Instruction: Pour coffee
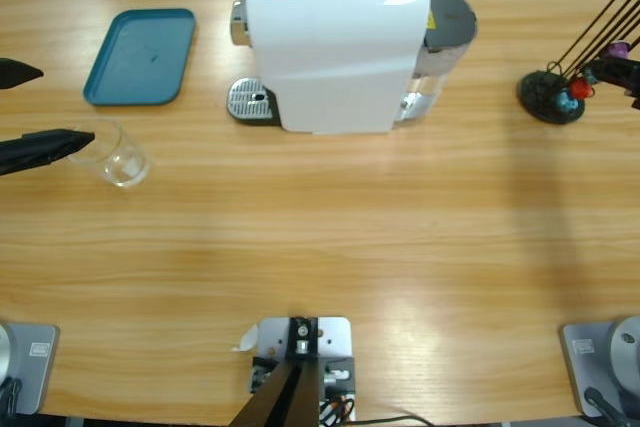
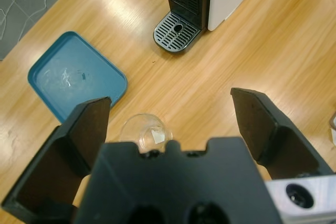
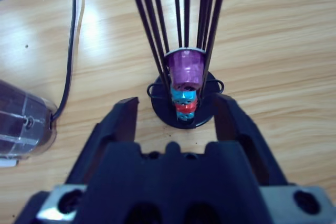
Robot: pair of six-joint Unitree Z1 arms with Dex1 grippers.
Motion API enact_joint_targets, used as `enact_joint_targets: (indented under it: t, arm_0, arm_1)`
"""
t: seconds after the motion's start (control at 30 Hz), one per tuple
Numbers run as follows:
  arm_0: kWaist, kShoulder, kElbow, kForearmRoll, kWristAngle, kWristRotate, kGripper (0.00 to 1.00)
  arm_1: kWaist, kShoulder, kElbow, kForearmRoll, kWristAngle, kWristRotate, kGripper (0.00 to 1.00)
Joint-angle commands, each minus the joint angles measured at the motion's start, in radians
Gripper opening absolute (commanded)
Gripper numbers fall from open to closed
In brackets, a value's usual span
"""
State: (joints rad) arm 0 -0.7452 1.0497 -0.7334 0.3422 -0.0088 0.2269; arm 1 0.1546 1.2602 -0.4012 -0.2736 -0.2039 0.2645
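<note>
A clear glass tumbler stands on the table at the left; it looks empty, and no coffee shows in any view. My left gripper comes in from the left edge, open wide. In the left wrist view the tumbler lies low between the jaws of the left gripper, close to its body and untouched. The white coffee machine stands at the back middle with its round drip grate facing left. My right gripper is open in front of a capsule rack.
A teal tray lies behind the tumbler, left of the machine. The wire capsule rack at the far right holds a purple capsule over blue and red ones. The machine's water tank and a black cable are left of it.
</note>
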Motion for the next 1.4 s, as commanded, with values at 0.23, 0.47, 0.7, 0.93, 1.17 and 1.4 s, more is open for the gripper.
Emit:
enact_joint_targets:
  t: [0.23, 0.47, 0.7, 0.93, 1.17, 1.4]
  arm_0:
    - [-0.024, 0.04, 0.027, -0.054, 0.012, 0.012, 1.0]
    - [-0.033, 0.042, 0.03, -0.054, 0.011, 0.006, 1.0]
    - [-0.079, 0.048, 0.034, -0.054, 0.013, -0.002, 1.0]
    - [-0.114, 0.069, 0.03, -0.054, 0.015, -0.023, 1.0]
    - [-0.115, 0.068, 0.031, -0.054, 0.036, -0.024, 1.0]
    - [-0.115, 0.067, 0.037, -0.054, 0.038, -0.029, 1.0]
  arm_1:
    - [-0.055, 0.087, 0.023, -0.057, 0.019, 0.012, 0.334]
    - [-0.055, 0.102, 0.015, -0.073, 0.025, 0.009, 0.303]
    - [-0.061, 0.11, 0.015, -0.103, 0.026, 0.011, 0.301]
    - [-0.063, 0.116, 0.011, -0.105, 0.023, 0.008, 0.196]
    - [-0.064, 0.112, 0.009, -0.105, 0.011, 0.001, 0.0]
    - [-0.064, 0.072, -0.024, -0.038, -0.006, -0.001, 0.0]
